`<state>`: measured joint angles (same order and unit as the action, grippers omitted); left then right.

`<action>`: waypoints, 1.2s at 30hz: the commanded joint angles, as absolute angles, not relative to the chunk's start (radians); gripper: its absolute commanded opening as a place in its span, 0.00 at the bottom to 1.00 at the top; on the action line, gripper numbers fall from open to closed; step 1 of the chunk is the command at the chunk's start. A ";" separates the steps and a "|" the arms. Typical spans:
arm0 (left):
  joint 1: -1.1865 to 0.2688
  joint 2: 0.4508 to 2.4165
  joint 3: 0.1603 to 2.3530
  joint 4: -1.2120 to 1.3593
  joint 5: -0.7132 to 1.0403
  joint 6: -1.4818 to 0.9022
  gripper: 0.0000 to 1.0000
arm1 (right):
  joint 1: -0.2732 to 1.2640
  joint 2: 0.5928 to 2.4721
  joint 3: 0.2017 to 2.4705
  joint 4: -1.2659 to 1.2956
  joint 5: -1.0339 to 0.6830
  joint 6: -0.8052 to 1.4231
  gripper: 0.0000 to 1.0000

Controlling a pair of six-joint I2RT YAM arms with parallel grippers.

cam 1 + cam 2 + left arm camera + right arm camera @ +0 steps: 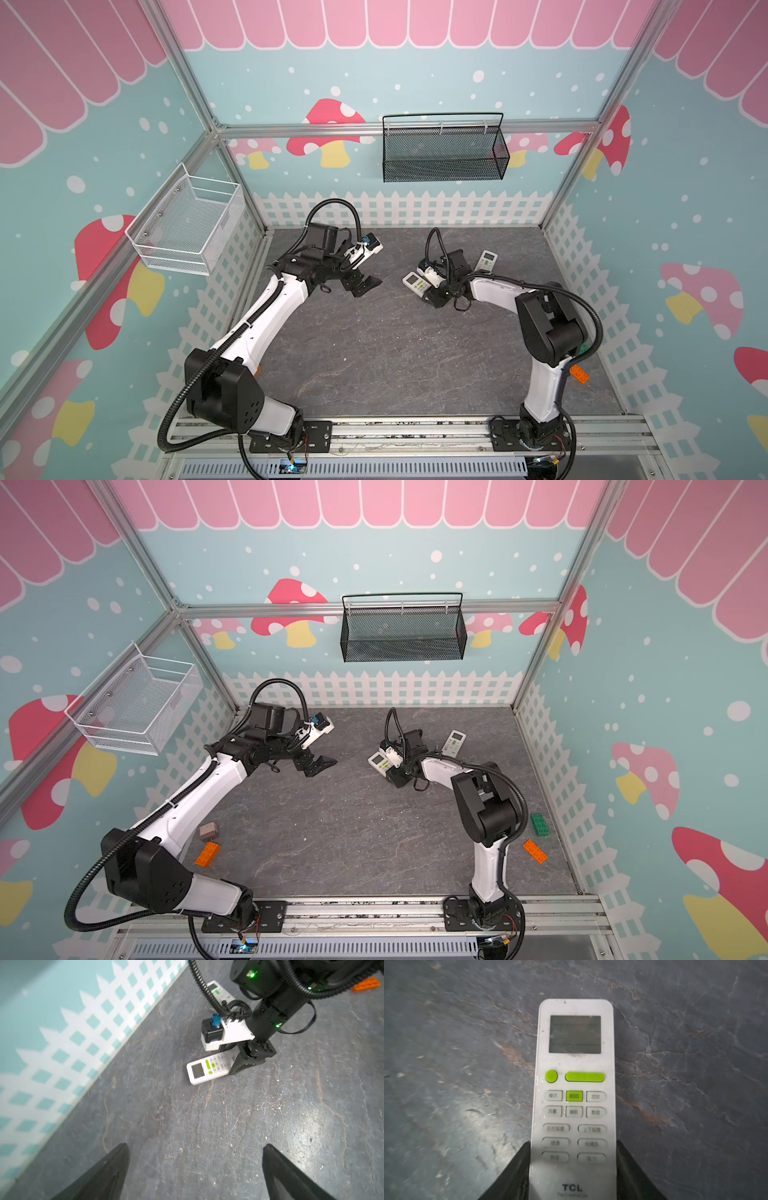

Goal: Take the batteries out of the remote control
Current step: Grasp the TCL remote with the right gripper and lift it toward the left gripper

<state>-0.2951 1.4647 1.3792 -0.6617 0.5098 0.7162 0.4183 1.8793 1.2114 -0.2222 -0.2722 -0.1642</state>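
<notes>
Right gripper [573,1144]: pinching remote [575,1095] at logo end, buttons up.
Left gripper [196,1146]: spread, empty.
Risk: end-only grip; remote may pivot or slip.

Remote [574,1064]: white plastic, matt, smudged. Tabletop [446,1064]: grey stone-look, slight sheen. Black basket [442,151] & white basket [187,224]: metal mesh.
</notes>
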 commanded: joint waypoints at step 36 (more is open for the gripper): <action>-0.339 1.349 1.112 -0.465 0.801 2.052 0.68 | 0.442 1.558 1.235 -0.454 -0.958 -0.551 0.35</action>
<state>-0.3275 1.3453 1.1336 -0.4831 0.7872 1.9678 0.4316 1.5391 1.1969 -0.4301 -0.8967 -0.5041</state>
